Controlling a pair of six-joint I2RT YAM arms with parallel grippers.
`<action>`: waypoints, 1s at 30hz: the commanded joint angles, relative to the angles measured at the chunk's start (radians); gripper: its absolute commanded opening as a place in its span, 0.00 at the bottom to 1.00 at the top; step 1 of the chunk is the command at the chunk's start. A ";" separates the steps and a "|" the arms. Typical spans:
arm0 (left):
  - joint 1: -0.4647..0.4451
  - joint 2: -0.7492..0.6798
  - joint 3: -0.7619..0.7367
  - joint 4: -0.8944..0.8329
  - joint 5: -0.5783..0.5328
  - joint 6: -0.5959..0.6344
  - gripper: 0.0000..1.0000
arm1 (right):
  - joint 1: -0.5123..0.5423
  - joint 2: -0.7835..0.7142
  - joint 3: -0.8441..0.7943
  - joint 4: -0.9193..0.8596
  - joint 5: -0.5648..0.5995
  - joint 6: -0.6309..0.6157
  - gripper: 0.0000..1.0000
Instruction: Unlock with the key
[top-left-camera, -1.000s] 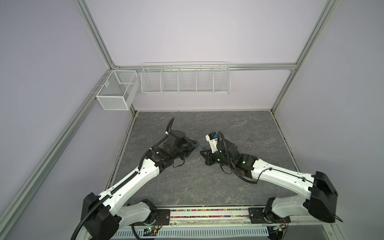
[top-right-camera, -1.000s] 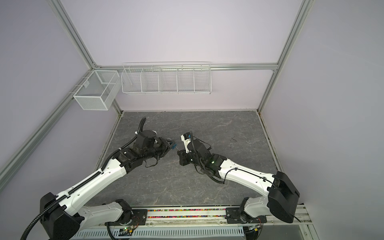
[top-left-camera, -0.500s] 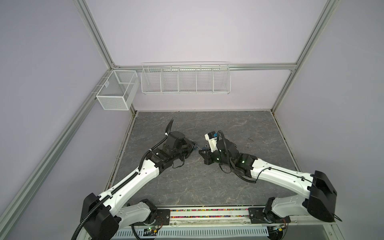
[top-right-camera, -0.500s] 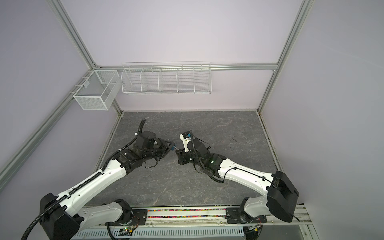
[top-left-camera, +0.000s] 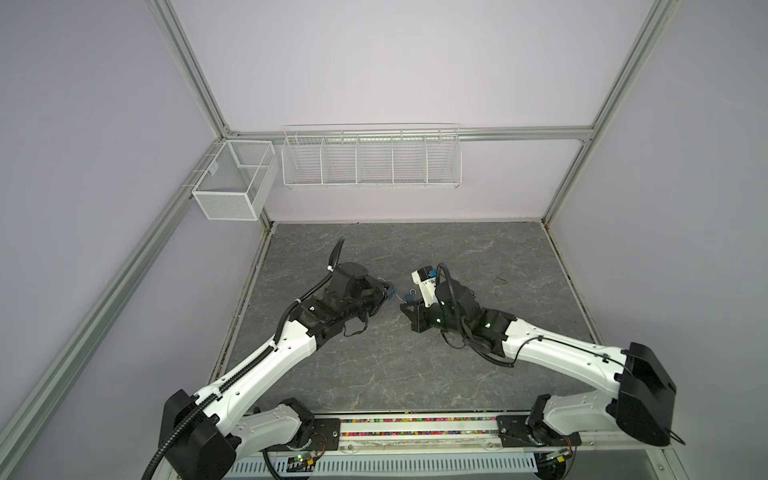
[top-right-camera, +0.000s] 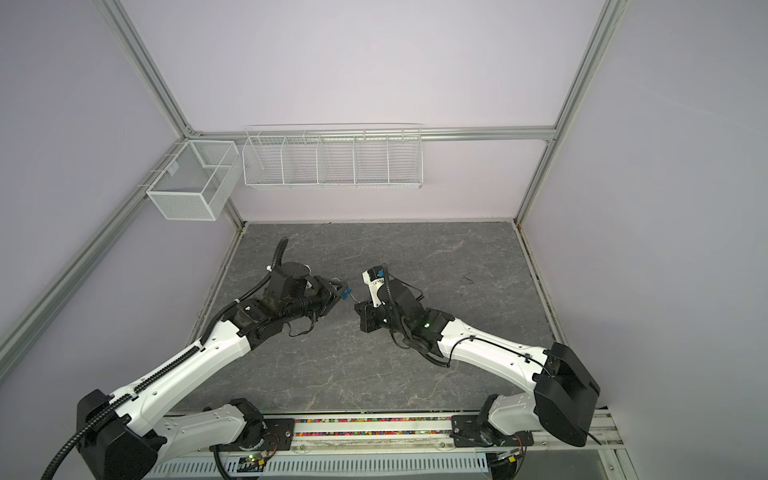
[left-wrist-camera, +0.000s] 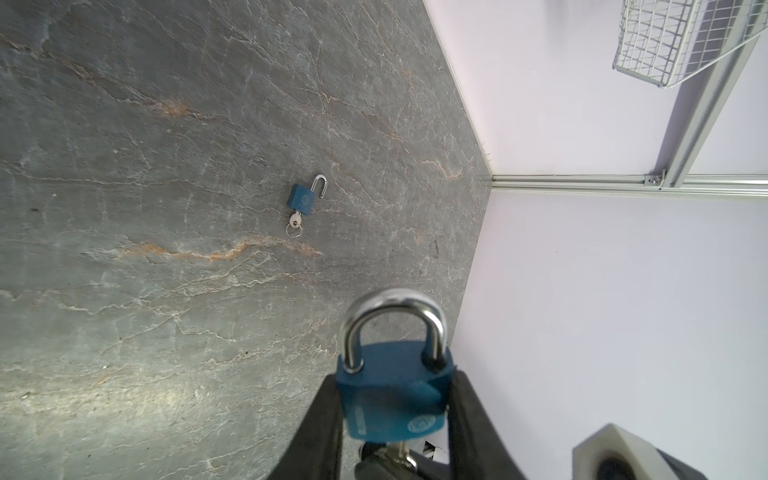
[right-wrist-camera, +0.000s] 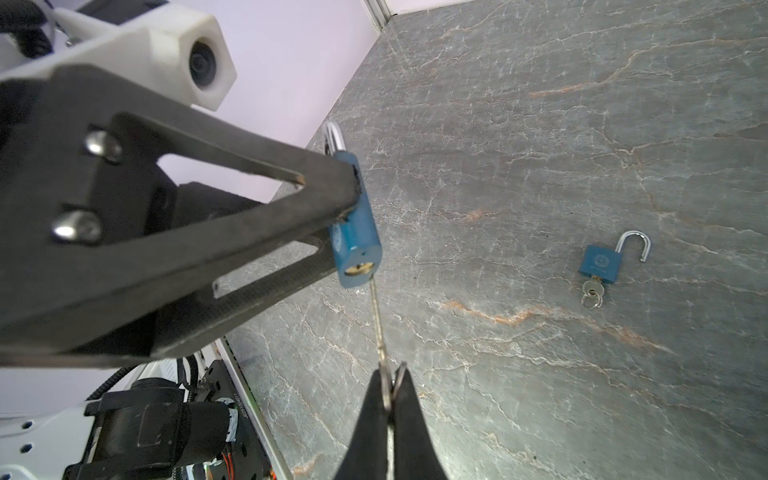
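Padlock (left-wrist-camera: 395, 399) is being held above the table (right-wrist-camera: 540, 124), the left claw (left-wrist-camera: 394, 415) gripping its blue body, its shackle sitting shut. The right claw (right-wrist-camera: 388, 386) is pinching the key (right-wrist-camera: 378, 324), whose tip is touching the lock's underside just beside the brass keyhole. Insertion and turning are looking undone. A second padlock (right-wrist-camera: 598, 266) is lying open, well apart.
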 joint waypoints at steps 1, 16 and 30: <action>0.005 -0.029 -0.003 0.032 -0.006 -0.021 0.00 | -0.003 0.012 0.018 0.027 -0.048 0.002 0.06; 0.005 -0.019 -0.009 0.038 -0.003 -0.021 0.00 | -0.033 0.039 0.060 0.029 -0.070 0.021 0.06; 0.005 -0.008 0.005 0.036 -0.010 -0.021 0.00 | -0.022 0.028 0.035 0.007 -0.061 0.039 0.06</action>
